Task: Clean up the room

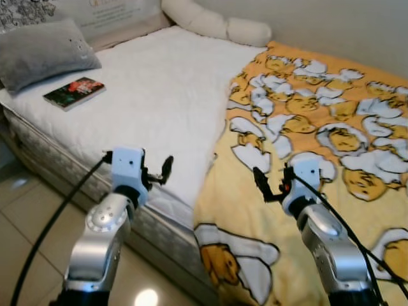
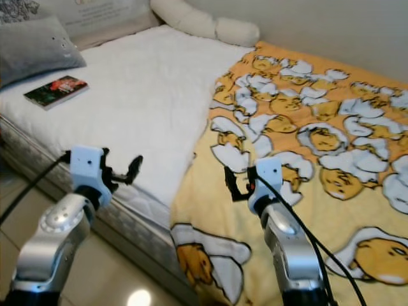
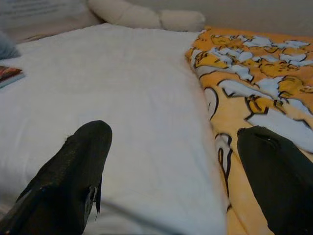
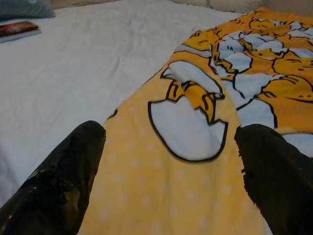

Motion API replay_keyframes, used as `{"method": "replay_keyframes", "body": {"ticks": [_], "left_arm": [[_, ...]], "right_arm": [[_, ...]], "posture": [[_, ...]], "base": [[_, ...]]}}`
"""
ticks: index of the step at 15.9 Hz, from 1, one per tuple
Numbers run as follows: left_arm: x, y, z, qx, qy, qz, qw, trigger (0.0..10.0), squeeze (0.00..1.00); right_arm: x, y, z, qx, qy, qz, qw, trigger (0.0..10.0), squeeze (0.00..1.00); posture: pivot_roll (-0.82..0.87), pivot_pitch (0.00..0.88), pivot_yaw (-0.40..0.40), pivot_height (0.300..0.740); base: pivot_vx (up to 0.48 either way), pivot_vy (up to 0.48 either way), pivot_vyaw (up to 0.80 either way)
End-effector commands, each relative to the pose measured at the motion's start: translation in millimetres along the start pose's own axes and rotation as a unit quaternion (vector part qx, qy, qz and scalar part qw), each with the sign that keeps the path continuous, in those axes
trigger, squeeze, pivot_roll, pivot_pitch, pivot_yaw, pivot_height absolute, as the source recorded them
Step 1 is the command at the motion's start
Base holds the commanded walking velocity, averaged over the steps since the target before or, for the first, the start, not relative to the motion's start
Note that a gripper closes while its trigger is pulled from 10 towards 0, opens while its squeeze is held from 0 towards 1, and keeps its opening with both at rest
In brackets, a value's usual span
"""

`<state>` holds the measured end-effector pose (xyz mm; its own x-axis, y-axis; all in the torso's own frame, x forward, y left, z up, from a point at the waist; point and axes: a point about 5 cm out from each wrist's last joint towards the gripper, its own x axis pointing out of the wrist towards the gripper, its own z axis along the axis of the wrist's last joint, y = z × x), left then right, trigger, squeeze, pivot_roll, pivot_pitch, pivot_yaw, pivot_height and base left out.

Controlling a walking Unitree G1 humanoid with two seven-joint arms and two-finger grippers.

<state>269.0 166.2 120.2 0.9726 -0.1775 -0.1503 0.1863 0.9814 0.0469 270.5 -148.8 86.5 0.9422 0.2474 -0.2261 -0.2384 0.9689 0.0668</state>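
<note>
Hovering grippers (image 1: 159, 173) (image 1: 268, 186) over bed (image 1: 331, 127)

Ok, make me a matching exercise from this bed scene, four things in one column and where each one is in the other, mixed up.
Things:
1. book
2. grey pillow
3. yellow blanket
4. long cream cushion

Places:
A. spread over the robot's right half of the bed
B. along the wall at the far end
C. at the bed's far left corner
D. flat on the white sheet, just in front of the pillow

Pairs: 1-D, 2-C, 3-A, 4-B
</note>
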Motion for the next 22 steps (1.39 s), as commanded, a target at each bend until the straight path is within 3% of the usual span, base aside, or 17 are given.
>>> {"method": "replay_keyframes", "body": {"ticks": [1,12,17,18,20,21,22], "left_arm": [[0.8,1.6,2.2,0.003,-0.002,0.001,1.000,10.0,1.00],[0.6,-6.0,-3.8,0.018,0.013,-0.031,0.999,10.0,1.00],[-4.1,-16.9,-8.7,0.037,0.033,-0.094,0.994,10.0,1.00],[-2.8,-14.2,-7.7,0.038,0.030,-0.073,0.996,10.0,0.81],[-3.4,-7.6,-6.2,0.043,0.022,-0.040,0.998,10.0,0.00],[-3.4,-5.7,-6.0,0.043,0.022,-0.032,0.998,10.0,0.00],[-3.8,-2.0,-3.4,0.045,0.015,-0.019,0.999,10.0,0.00]], "right_arm": [[2.8,2.2,6.7,-0.010,-0.010,0.007,1.000,10.0,1.00],[3.1,1.8,-0.3,-0.011,0.005,0.006,1.000,10.0,1.00],[3.5,-21.4,-3.8,-0.026,0.038,-0.043,0.998,10.0,1.00],[3.0,-23.6,-0.1,-0.017,0.030,-0.037,0.999,10.0,1.00],[1.1,-19.2,-0.9,-0.016,0.031,-0.036,0.999,10.0,0.18],[0.6,-17.6,-2.2,-0.014,0.034,-0.037,0.999,10.0,0.18],[-0.5,-11.7,-6.6,0.013,0.033,-0.040,0.999,10.0,0.00]], "posture": [[-0.14,0.000,-0.037,0.740],[-0.14,0.000,-0.029,0.740],[-0.13,0.000,-0.038,0.740],[-0.13,0.000,-0.042,0.740],[-0.13,0.000,-0.046,0.740],[-0.13,0.000,-0.046,0.740],[-0.13,0.000,-0.046,0.740]], "base": [[0.000,-0.480,0.00],[0.000,-0.026,0.00],[0.000,0.000,0.00],[0.000,0.000,0.00],[0.000,0.000,0.00],[0.000,0.000,0.00],[0.000,0.398,-0.78]]}}
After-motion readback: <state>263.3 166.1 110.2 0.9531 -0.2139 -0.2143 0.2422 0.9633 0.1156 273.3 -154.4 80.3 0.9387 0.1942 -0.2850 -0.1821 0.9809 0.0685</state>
